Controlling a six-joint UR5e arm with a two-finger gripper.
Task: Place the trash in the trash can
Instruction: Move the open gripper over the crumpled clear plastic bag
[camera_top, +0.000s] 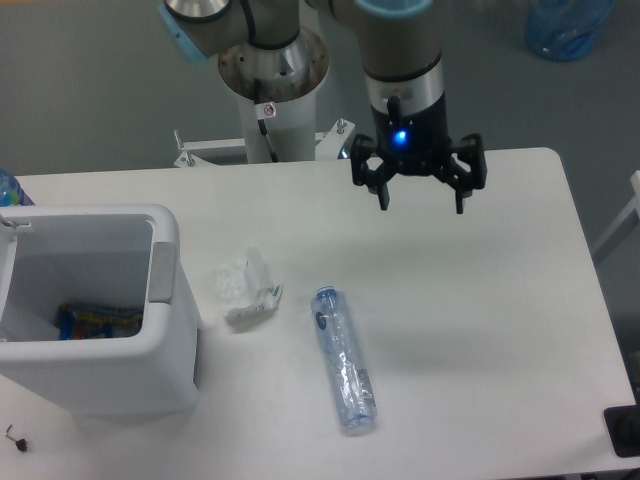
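While hanging above the far side of the table (520, 300), gripper (421, 199) with jaws wide apart, holding nothing, blue light on at the wrist. Both trash items on the table, untouched: wrapper (243, 285) just right of the can (163, 330), bottle (344, 358) a little further right, lying roughly lengthwise toward the near edge, cap end pointing away, crushed and bluish-clear. Can at the left, open top, grey panel on the right rim, some colourful packaging (97, 320) already at the bottom. Step in hand, by judgement: approach for a first pick, nothing binned from these two yet. Bottle nearer the gripper, so a likely first target, though cannot tell which is intended. To do it well: come down centred over the bottle's middle, turn the wrist so the fingers close across the narrow width and not along the length, keep the jaws fully apart until low enough to straddle it. Thin crushed plastic probably slippery and springy, so a firm close near the middle, not at the tapered cap end. Lift well clear of the can rim before crossing, release over the open middle, away from the grey panel. For the wrapper, a low pinch at the bulkiest part; light, liable to be nudged aside by a finger.
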